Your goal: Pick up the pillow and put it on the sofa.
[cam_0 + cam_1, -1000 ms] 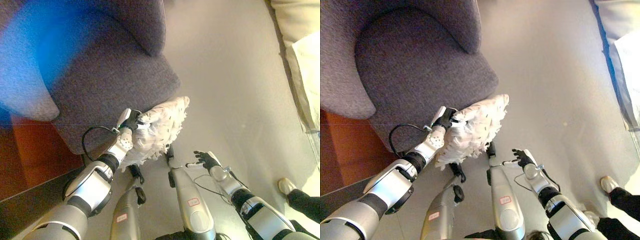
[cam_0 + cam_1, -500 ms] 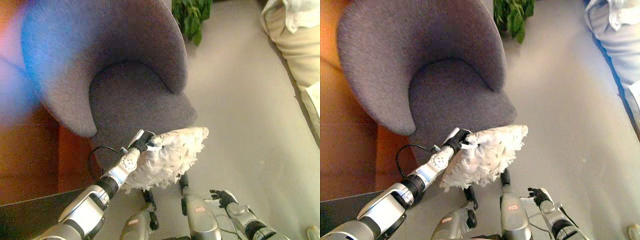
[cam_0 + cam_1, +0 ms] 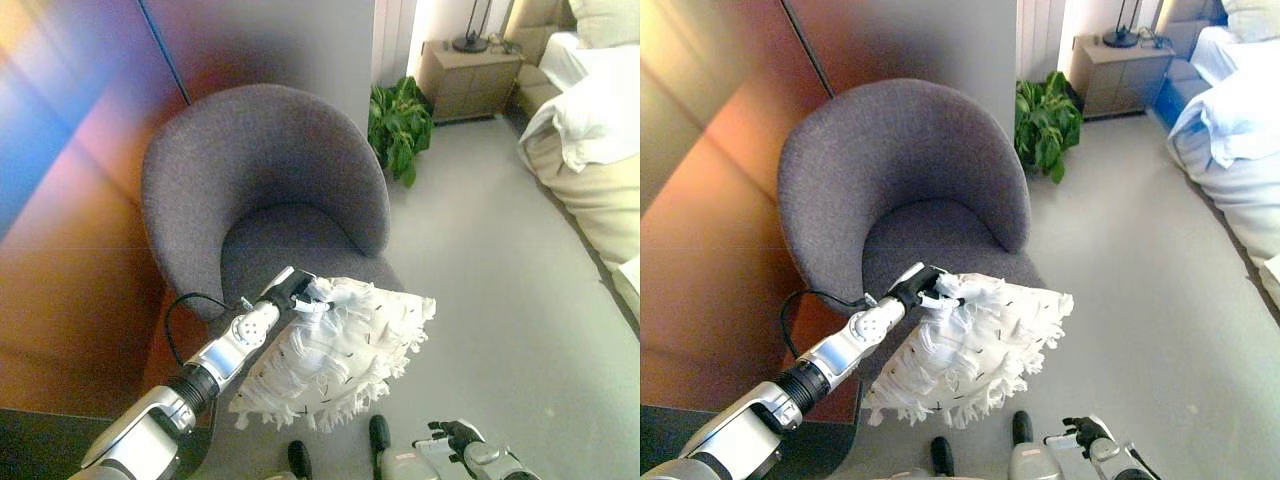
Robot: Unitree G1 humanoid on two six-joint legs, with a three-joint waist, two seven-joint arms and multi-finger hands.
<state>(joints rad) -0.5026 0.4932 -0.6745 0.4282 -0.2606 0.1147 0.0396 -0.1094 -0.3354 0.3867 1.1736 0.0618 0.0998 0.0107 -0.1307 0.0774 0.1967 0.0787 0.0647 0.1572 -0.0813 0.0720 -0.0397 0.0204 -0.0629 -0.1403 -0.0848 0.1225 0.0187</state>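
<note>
Room: pale grey floor (image 3: pixel 500 300), a wood-brown wall panel (image 3: pixel 70 250) on my left, a potted plant (image 3: pixel 400 120) and a low cabinet (image 3: pixel 465 75) by the far wall, a bed with white bedding (image 3: pixel 590 110) at the right edge.
Sofa: the grey rounded sofa (image 3: pixel 260 190) stands against the wall panel, its seat bare.
Pillow: the white fringed pillow (image 3: pixel 335 350) hangs in the air just in front of the seat's front edge, above the floor.
Left hand: my left hand (image 3: pixel 912 290) has its fingers curled on the pillow's upper left corner.
Right hand: my right hand (image 3: pixel 1080 434) shows low at the bottom edge, fingers loosely spread, holding nothing.
</note>
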